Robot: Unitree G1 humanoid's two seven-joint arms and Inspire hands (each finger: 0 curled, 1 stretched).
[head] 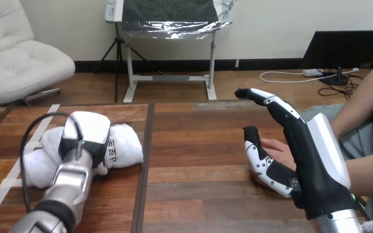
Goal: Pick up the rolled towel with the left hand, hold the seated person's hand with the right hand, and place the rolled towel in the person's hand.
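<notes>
Rolled towel [126,148] lying on the table [199,160] at its left, covered by the left hand [86,131], grasp impossible to tell; right hand [315,155] standing edge-up, fingers [272,101] gently curved and thumb spread apart, just beside the person's hand [276,147] resting on the wood.

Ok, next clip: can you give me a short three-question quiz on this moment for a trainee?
1. True or false: the rolled towel already lies in the person's hand.
2. Which hand rests on the rolled towel? A) the left hand B) the right hand C) the person's hand
3. Fill in: the right hand's fingers are ___ (straight or gently curved) next to the person's hand.

Key: 1 false, it is on the table, far from the person's hand; 2 A; 3 gently curved.
</notes>
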